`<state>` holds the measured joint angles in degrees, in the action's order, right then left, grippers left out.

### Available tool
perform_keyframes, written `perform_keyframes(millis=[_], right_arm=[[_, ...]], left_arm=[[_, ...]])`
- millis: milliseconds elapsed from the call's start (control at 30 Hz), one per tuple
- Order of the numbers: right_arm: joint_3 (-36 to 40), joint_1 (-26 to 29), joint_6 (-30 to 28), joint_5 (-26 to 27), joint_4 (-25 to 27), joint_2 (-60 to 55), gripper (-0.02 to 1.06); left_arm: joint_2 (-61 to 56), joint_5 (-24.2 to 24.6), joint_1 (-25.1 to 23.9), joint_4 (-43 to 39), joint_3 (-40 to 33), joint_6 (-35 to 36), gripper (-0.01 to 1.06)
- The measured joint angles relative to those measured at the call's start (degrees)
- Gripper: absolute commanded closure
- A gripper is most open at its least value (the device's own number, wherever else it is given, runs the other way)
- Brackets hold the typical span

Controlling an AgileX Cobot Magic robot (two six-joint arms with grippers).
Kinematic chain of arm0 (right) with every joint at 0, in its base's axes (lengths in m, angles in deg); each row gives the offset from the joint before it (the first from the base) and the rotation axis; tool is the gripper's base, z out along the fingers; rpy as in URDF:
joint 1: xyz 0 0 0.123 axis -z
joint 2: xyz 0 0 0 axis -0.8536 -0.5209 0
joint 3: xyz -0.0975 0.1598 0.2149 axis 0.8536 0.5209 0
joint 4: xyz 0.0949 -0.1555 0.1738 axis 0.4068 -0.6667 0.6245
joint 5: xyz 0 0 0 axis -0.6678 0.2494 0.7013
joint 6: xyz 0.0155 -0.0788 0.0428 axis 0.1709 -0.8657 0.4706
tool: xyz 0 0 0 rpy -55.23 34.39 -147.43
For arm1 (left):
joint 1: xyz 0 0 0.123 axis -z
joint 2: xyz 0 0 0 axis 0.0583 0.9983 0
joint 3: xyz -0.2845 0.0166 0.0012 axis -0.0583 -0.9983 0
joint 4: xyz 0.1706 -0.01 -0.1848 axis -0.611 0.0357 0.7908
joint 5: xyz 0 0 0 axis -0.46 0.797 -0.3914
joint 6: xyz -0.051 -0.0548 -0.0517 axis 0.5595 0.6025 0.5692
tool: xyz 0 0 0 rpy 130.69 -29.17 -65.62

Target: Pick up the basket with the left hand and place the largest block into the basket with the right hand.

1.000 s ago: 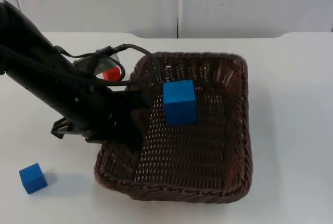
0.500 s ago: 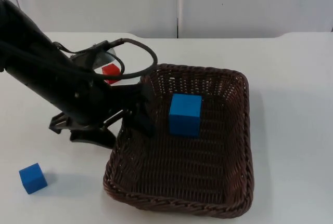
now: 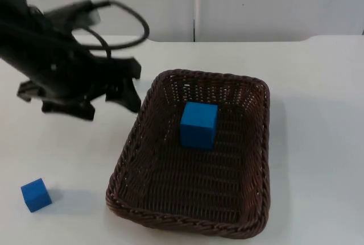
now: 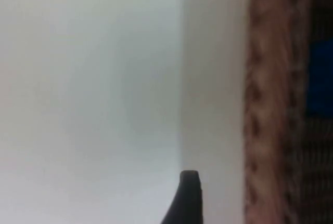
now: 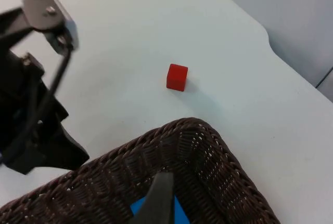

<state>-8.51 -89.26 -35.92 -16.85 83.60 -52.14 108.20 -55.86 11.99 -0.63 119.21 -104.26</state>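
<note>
- Left end effector (image 3: 122,86), seen from the top view, hangs over the desk (image 3: 318,114) just beside the basket (image 3: 259,160) and apart from its rim; its fingers look spread and hold nothing. The basket rests flat on the desk with the large blue block (image 3: 198,125) inside, while a small blue block (image 3: 36,194) lies well apart near the desk's front. Judged from this, the block is in place; the risk is the left arm brushing the rim and dragging the basket

- Left wrist view: one black fingertip (image 4: 187,195) stands over bare white desk, the woven rim (image 4: 265,104) close beside it, a blur of blue past the rim. A sideways slip could catch that rim

- Right wrist view: the right end effector looks down on the basket's corner (image 5: 192,130), a sliver of the blue block (image 5: 177,211), a red block (image 5: 177,77) on the desk beyond, and the left arm (image 5: 31,109). Whether the right end effector's fingers are apart cannot be told; a careless descent would hit the basket wall
</note>
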Motion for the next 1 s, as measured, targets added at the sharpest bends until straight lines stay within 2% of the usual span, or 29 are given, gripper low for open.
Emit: perform_keyframes(millis=[233, 467, 633, 800, 1000], right_arm=[[0.0, 0.0, 1.62, 0.0, 0.0, 0.84, 0.22], [2.04, 0.0, 2.38, 0.1, 0.0, 6.27, 0.22], [7.66, 0.0, 2.68, 1.65, 0.0, 11.47, 0.22], [18.03, 0.0, 4.1, 5.39, 0.0, 18.89, 0.22], [26.06, 0.0, 5.56, 7.01, 0.0, 26.11, 0.22]], left_arm=[[-7.9, 2.57, 0.0, -0.38, 0.0, 0.22, 0.33], [-16.7, 5.96, 0.0, -1.79, 0.0, 0.22, 0.33], [-23.21, 8.21, 0.0, -2.97, 0.0, 0.22, 0.33], [-31.57, 10.63, 0.0, -5.28, 0.0, 0.22, 0.33], [-39.04, 13.8, 0.0, -7.33, 0.0, 0.22, 0.33]])
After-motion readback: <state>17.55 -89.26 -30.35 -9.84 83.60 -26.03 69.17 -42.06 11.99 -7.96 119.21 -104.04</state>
